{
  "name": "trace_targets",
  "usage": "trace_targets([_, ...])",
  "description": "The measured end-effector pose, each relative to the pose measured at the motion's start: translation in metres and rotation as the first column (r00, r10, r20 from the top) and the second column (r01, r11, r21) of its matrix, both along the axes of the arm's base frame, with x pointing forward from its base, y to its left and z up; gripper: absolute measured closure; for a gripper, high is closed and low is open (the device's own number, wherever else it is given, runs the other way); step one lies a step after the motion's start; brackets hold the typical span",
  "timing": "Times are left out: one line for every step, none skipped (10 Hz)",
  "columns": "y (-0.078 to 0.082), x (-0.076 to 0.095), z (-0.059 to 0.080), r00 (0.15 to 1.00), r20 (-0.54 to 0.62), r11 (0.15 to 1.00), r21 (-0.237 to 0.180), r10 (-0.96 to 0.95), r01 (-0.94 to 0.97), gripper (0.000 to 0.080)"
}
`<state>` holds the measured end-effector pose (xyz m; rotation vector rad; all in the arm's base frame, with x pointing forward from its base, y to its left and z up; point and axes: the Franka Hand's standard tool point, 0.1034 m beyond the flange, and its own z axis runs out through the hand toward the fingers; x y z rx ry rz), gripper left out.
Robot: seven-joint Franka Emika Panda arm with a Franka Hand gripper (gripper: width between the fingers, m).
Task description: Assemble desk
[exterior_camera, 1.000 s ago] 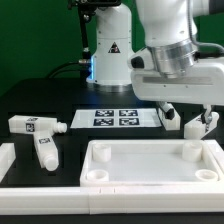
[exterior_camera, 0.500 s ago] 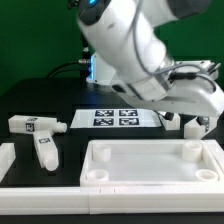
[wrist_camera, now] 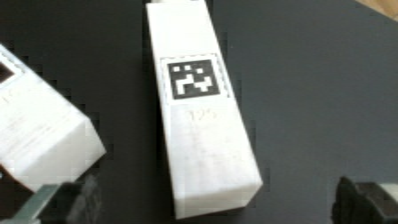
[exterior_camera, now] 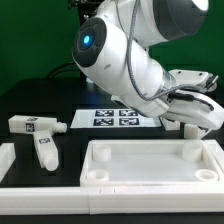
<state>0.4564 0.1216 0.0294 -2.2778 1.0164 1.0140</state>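
Black worktop point(exterior_camera: 70, 150) carries the kit. Pincer point(wrist_camera: 210, 205) hangs with its fingers wide apart, holding nothing; a tagged leg point(wrist_camera: 199, 100) lies below between them, another leg point(wrist_camera: 39, 115) beside it. Tabletop point(exterior_camera: 140, 163) sits at the exterior view's lower centre, marker board point(exterior_camera: 118, 117) behind it, two legs point(exterior_camera: 35, 126) at that view's left.

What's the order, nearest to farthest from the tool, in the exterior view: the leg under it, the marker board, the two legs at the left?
From the open tool:
1. Right leg, directly under it, exterior view's right.
2. Marker board, centre.
3. Upper left leg and lower left leg, exterior view's far left; too close to rank apart.
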Motion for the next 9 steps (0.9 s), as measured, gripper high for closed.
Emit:
trace_targets([0.001, 0.000, 0.000, 1.000, -0.002, 1.000, 0.000, 0.001, -0.001, 0.0150])
trace_targets([0.012, -0.002, -0.001, 1.000, -0.021, 1.000, 0.001, -0.006, 0.006, 0.0150])
trace_targets([0.021, -0.004, -0.003, 0.999, -0.032, 1.000, 0.012, -0.018, 0.018, 0.0150])
trace_targets([0.023, -0.003, -0.006, 0.998, -0.045, 0.999, 0.023, -0.046, 0.047, 0.0150])
trace_targets([0.020, -0.003, -0.008, 0.997, -0.051, 0.998, 0.025, -0.053, 0.054, 0.0150])
trace_targets([0.021, -0.004, -0.008, 0.997, -0.052, 0.998, 0.024, -0.051, 0.052, 0.0150])
trace_targets([0.021, -0.004, -0.008, 0.997, -0.052, 0.998, 0.024, -0.051, 0.052, 0.0150])
trace_targets([0.020, -0.004, -0.008, 0.997, -0.052, 0.998, 0.024, -0.051, 0.052, 0.0150])
trace_targets([0.020, -0.004, -0.009, 0.997, -0.055, 0.998, 0.028, -0.061, 0.063, 0.0150])
